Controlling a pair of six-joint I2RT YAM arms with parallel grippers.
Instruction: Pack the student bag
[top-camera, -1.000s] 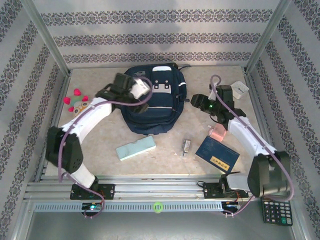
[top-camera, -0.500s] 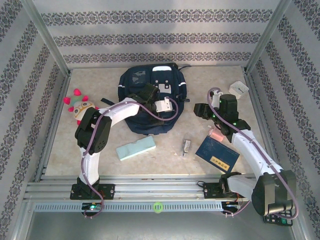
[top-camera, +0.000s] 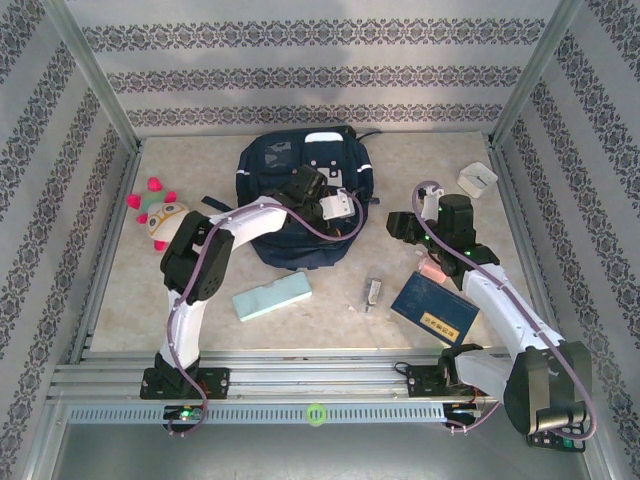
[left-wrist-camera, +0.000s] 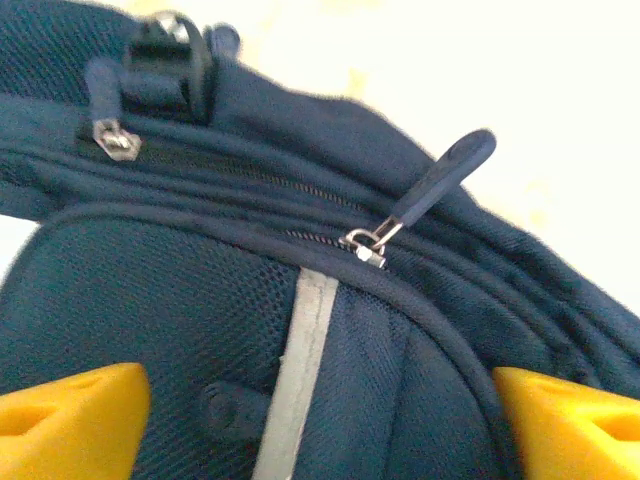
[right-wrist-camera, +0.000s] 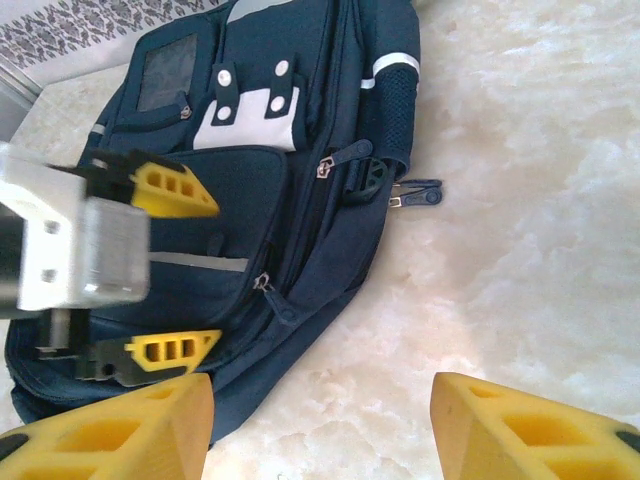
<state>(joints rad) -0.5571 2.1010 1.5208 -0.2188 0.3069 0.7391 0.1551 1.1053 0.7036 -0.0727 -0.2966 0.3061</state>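
The student bag (top-camera: 283, 165), a large navy-blue fabric backpack, lies flat at 12 o'clock on the beige table (top-camera: 200, 290). The left gripper (top-camera: 345, 212) sits over its front, fingers spread. The right gripper (top-camera: 396, 222) sits at the bag's 3 o'clock, fingers spread

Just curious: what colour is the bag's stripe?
Light grey stripe on navy student bag; clearest in left wrist view.

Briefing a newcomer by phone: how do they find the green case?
Find the navy student bag on the table. Toward the near edge from its left corner lies the green case: a long flat mint slab, paler than the blue book.
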